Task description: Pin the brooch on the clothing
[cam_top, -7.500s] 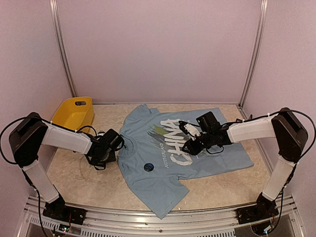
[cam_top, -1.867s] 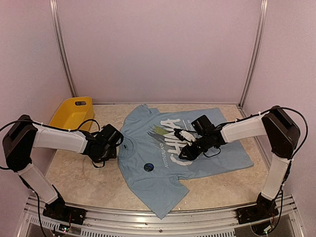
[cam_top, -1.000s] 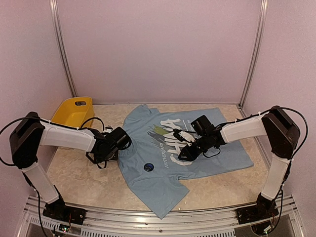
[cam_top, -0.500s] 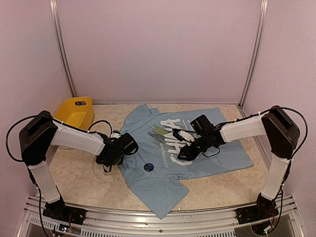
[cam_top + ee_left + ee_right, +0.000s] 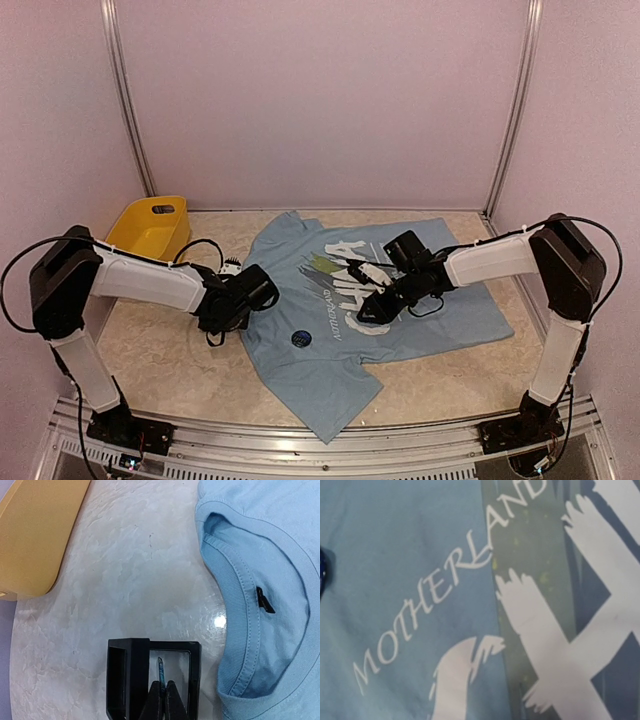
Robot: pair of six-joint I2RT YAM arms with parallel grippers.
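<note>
The clothing (image 5: 430, 318) is a light blue T-shirt lying flat on the table, printed chest up. Its collar (image 5: 235, 630) shows in the left wrist view, and its white lettering (image 5: 540, 630) fills the right wrist view. My left gripper (image 5: 163, 682) is shut on a thin blue brooch (image 5: 160, 669) seen edge-on. It hangs over a small black box (image 5: 129, 675) just left of the collar. From above, the left gripper (image 5: 225, 318) sits at the shirt's neck. My right gripper (image 5: 368, 310) hovers low over the print; its fingers are hidden in its own view.
A round dark blue badge (image 5: 301, 339) lies on the shirt's upper chest, and its edge (image 5: 322, 572) shows in the right wrist view. A yellow bin (image 5: 150, 228) stands at the back left, with its side (image 5: 35, 535) near the left gripper. Walls close in the marble table (image 5: 160, 350).
My left arm has shifted right toward the shirt's collar, now shut on the blue piece. My right arm has hardly moved over the print.
</note>
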